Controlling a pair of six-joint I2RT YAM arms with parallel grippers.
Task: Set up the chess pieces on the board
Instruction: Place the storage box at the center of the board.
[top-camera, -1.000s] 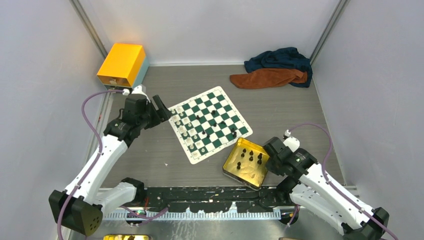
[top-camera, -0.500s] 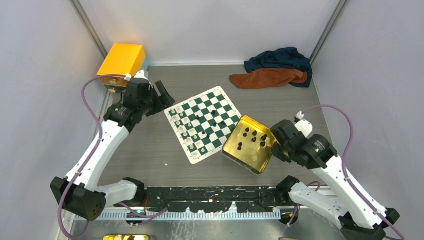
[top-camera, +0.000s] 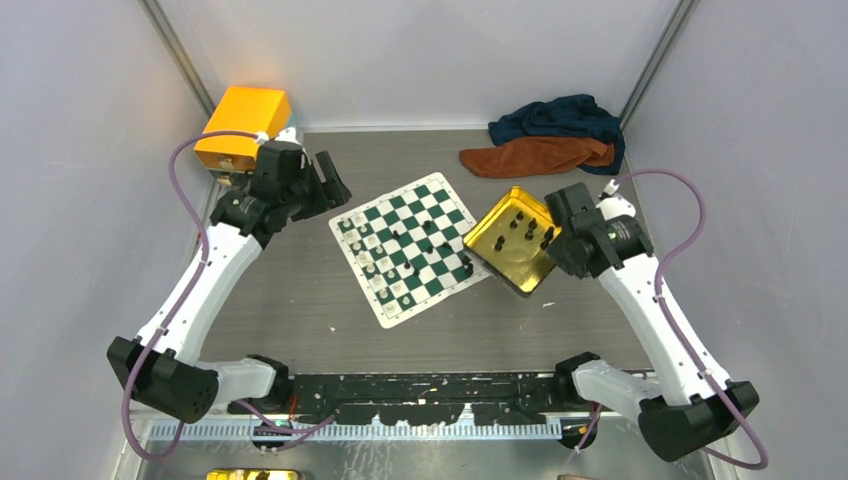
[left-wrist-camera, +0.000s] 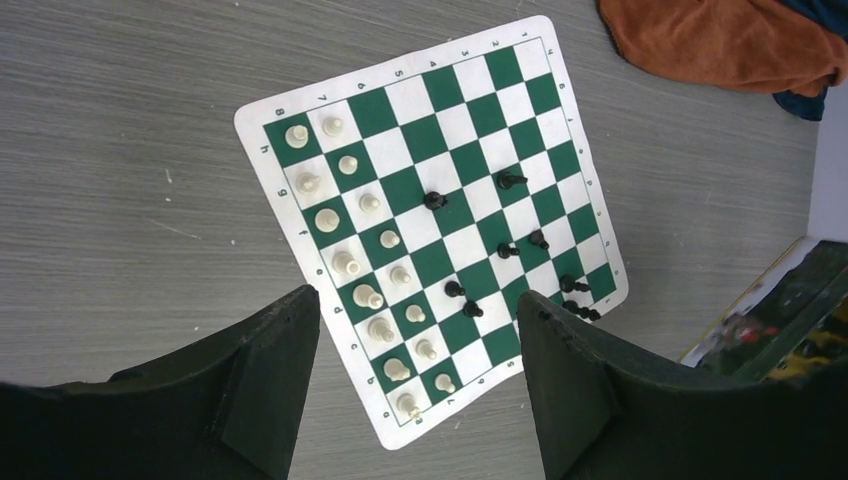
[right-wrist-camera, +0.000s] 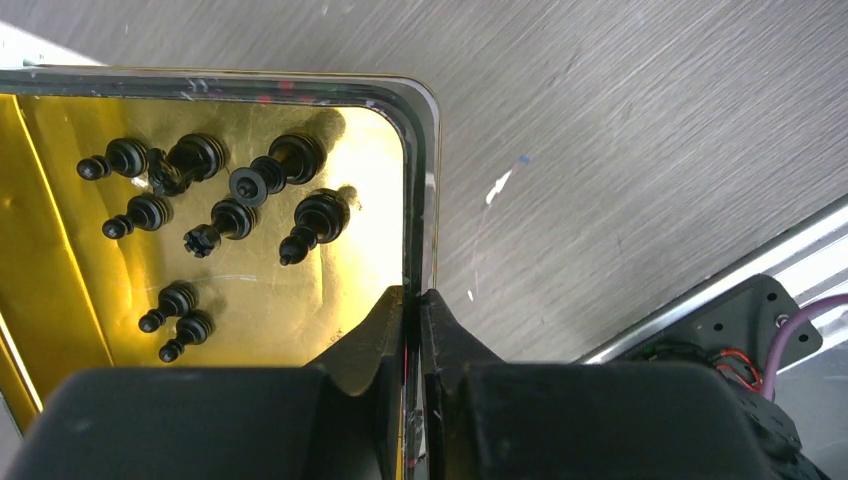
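The green and white board (top-camera: 437, 190) lies on the table, also in the left wrist view (left-wrist-camera: 405, 100). Cream-white pieces (top-camera: 375, 262) stand in two rows along its left edge (left-wrist-camera: 345, 263). A few black pieces (top-camera: 430, 226) are scattered on its right half (left-wrist-camera: 434, 200). My right gripper (top-camera: 553, 240) is shut on the rim of the gold tin (top-camera: 495, 245), which is lifted and tilted by the board's right edge. Several black pieces (right-wrist-camera: 230, 200) lie in the tin (right-wrist-camera: 422, 150). My left gripper (top-camera: 335, 185) is open and empty, above the board's left side (left-wrist-camera: 417, 295).
An orange box (top-camera: 245, 125) stands at the back left corner. A blue and an orange cloth (top-camera: 550, 135) lie at the back right, also in the left wrist view (left-wrist-camera: 720, 40). Grey walls close in both sides. The tin's side shows at the left wrist view's right edge (left-wrist-camera: 790, 320).
My right arm has lifted the gold tin from the near table and carried it away to the board's right edge, tilting it. My left gripper has stayed near the board's left side.
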